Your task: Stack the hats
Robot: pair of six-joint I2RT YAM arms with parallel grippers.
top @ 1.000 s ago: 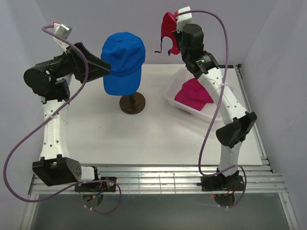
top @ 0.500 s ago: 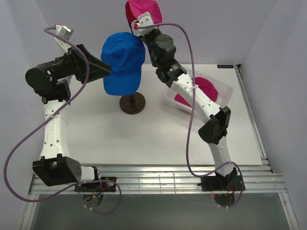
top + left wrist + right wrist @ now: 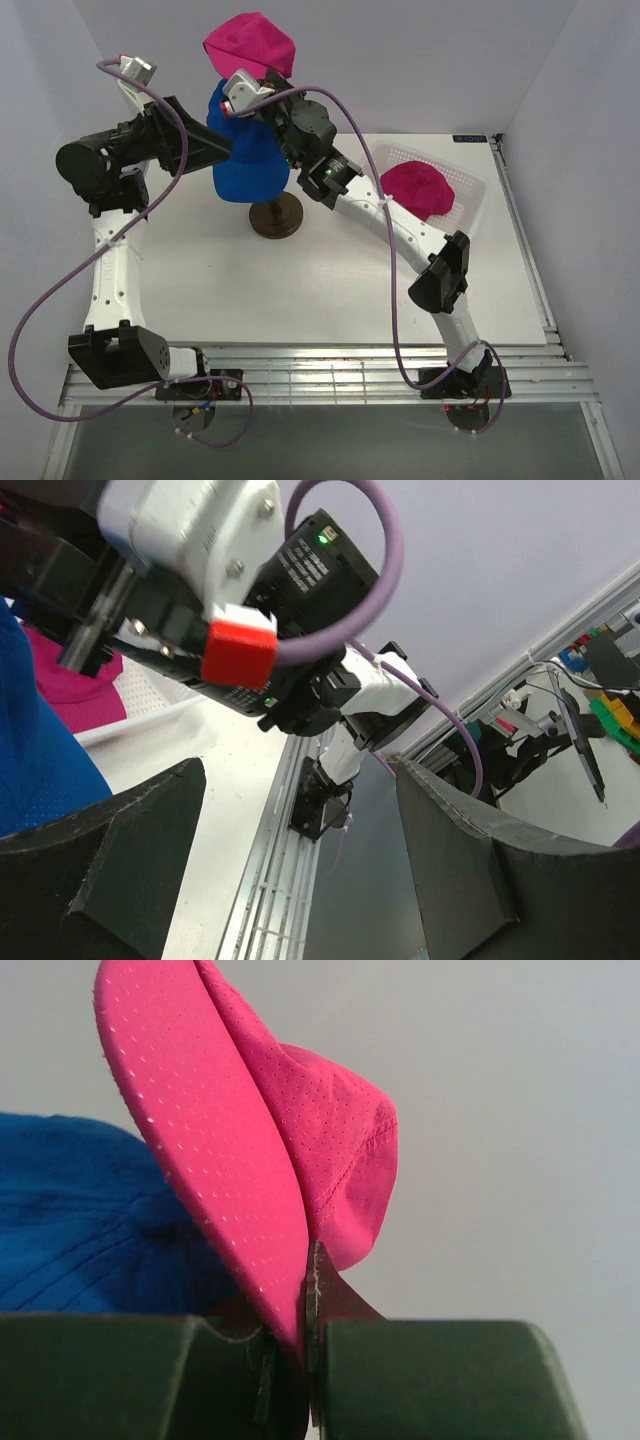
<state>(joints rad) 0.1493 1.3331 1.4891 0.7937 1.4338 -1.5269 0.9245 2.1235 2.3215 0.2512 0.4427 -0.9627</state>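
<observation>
A bright blue cap [image 3: 247,160] sits on the mannequin head. My right gripper [image 3: 252,72] is shut on the brim of a magenta pink cap [image 3: 251,42] and holds it in the air just above and behind the blue cap. The right wrist view shows the jaws [image 3: 308,1295] pinched on the pink brim [image 3: 230,1150], with the blue cap [image 3: 90,1220] below left. The second pink cap [image 3: 418,188] lies in the white basket [image 3: 472,183]. My left gripper [image 3: 226,145] is open and empty at the blue cap's left side; its wrist view shows wide-apart fingers [image 3: 298,772].
The mannequin head's dark round stand [image 3: 277,217] is at the table's back middle. The mesh basket stands at the back right. My right arm stretches across from the basket side to the mannequin.
My right arm has swung left with the pink cap, from above the basket to over the blue cap. The left arm has not moved.
</observation>
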